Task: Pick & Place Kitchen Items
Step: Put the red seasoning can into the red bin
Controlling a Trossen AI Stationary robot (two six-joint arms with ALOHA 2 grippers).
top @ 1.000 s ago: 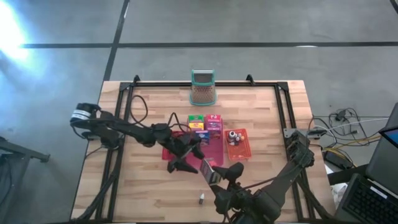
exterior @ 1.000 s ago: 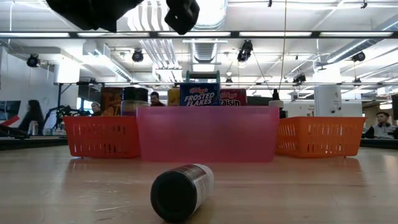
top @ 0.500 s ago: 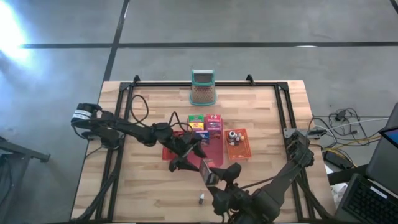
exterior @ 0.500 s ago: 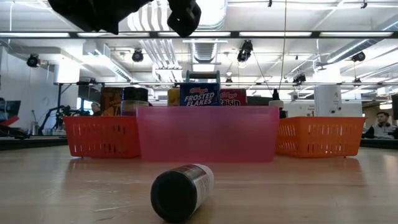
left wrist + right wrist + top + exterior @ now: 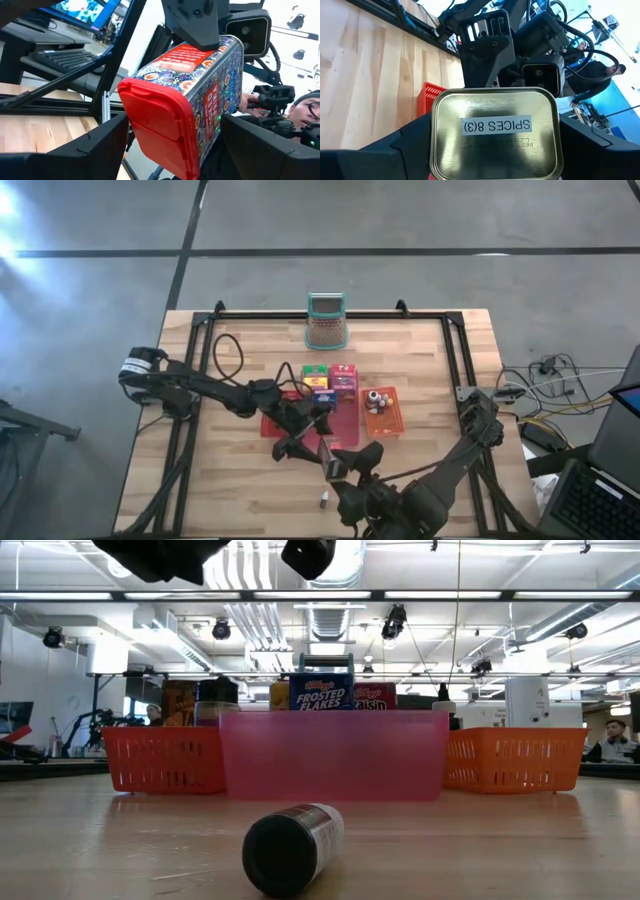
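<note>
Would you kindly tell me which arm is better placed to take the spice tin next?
Left, I think. Its open claw straddles the red-lid end of the tin with gaps on both sides, so it probably need only close. The right claw grips the tin, facing its base.

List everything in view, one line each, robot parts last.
Wooden table: one, light brown, under everything.
Teal-rimmed brown mesh holder: one, far edge, centre.
Small cardboard grocery boxes: at least four; green, red, blue, pink; at the pink bin's far edge.
Deep pink plastic bin: one, table centre.
Orange plastic basket: one, to the pink bin's right.
Tiny capped bottles: a few, in the orange basket.
Dark-capped bottle: one, lying near the front edge.
Patterned spice tin with red lid: one, held above the table.
People: in the room behind.
Left gripper: open around the tin.
Right gripper: holding the tin.
</note>
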